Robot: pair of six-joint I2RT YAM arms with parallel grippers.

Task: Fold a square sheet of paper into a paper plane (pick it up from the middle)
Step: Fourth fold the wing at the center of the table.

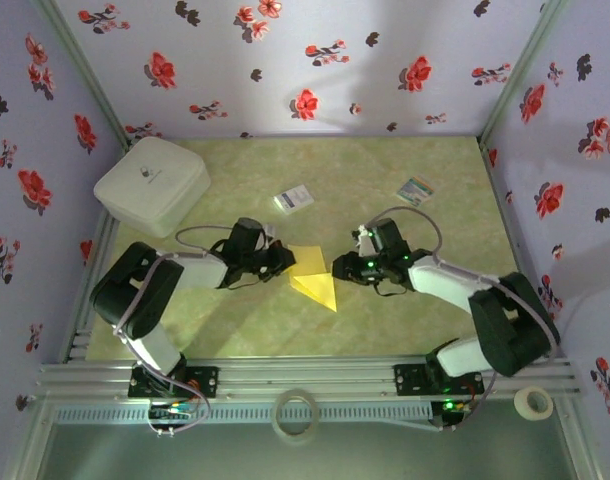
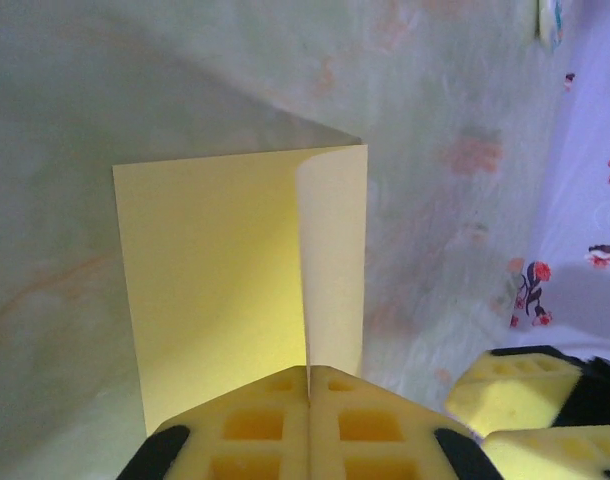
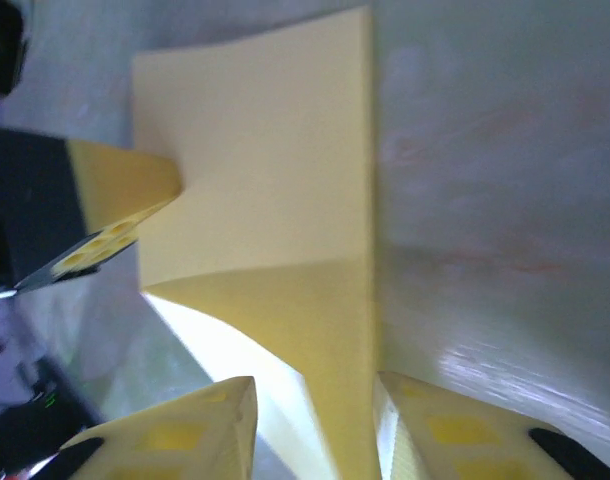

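We are clamping the paper (image 2: 215, 280) with the left gripper (image 2: 308, 385); the right gripper (image 3: 315, 390) is gaping around it, seemingly risking the fold reopening.

Right end effector (image 3: 315, 388) gapes around the square sheet of paper (image 3: 265, 170)

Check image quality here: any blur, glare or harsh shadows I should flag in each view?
Top view: soft, slightly hazy, bright patch on the back wall; paper looks oversaturated. Left wrist: fairly sharp, paper casts a dark shadow on the table. Right wrist: blurred throughout, paper's lower fold blown out white, glare on the table at bottom right.
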